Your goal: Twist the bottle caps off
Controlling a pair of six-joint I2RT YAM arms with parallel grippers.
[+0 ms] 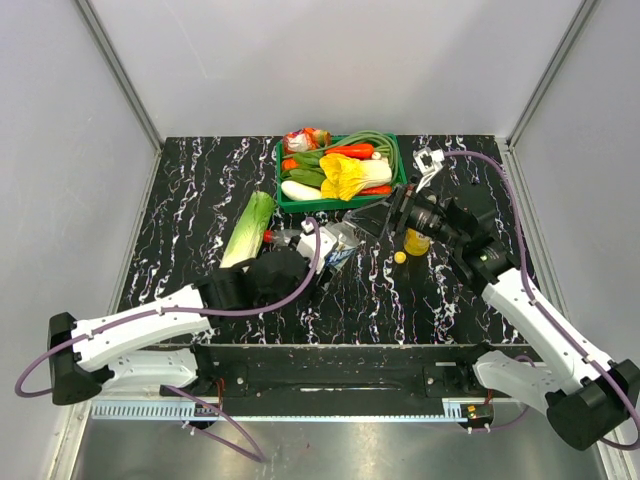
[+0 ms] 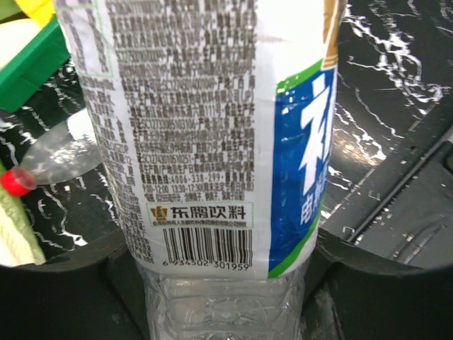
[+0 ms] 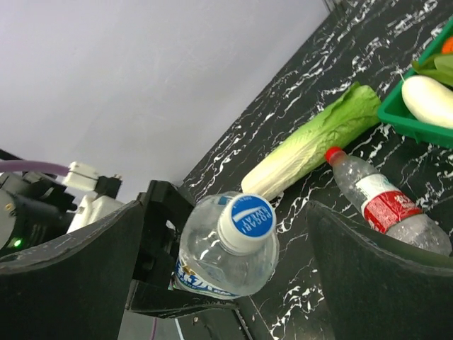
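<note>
The left tool (image 1: 322, 252) is clamped round the labelled bottle (image 2: 212, 142). The bottle's white cap (image 3: 245, 216) faces the right tool (image 1: 395, 218), which gapes wide and empty. I'd centre those fingers squarely on the cap, close, then twist while the left grips firmly. A cabbage (image 1: 248, 230) and a red-capped bottle (image 3: 382, 205) lie beside, out of the path. A small yellow cap (image 1: 400, 257) rests on the table (image 1: 200, 200).

Counter (image 1: 200, 200): glossy black stone-look surface with white veining.
Bottle (image 2: 226, 304): clear ribbed plastic; label (image 2: 198, 127) is glossy printed film.
White cap (image 3: 245, 221): smooth plastic, blue print.
Red cap (image 3: 333, 152), at the bottle's 9 o'clock in the top view: smooth plastic, on a second bottle (image 3: 382, 205) of crinkled clear plastic.
Basket (image 1: 300, 205), at 12 o'clock: glossy green plastic.
Right end effector (image 3: 228, 212) fingers (image 3: 71, 276): matt black, finely grained.
</note>
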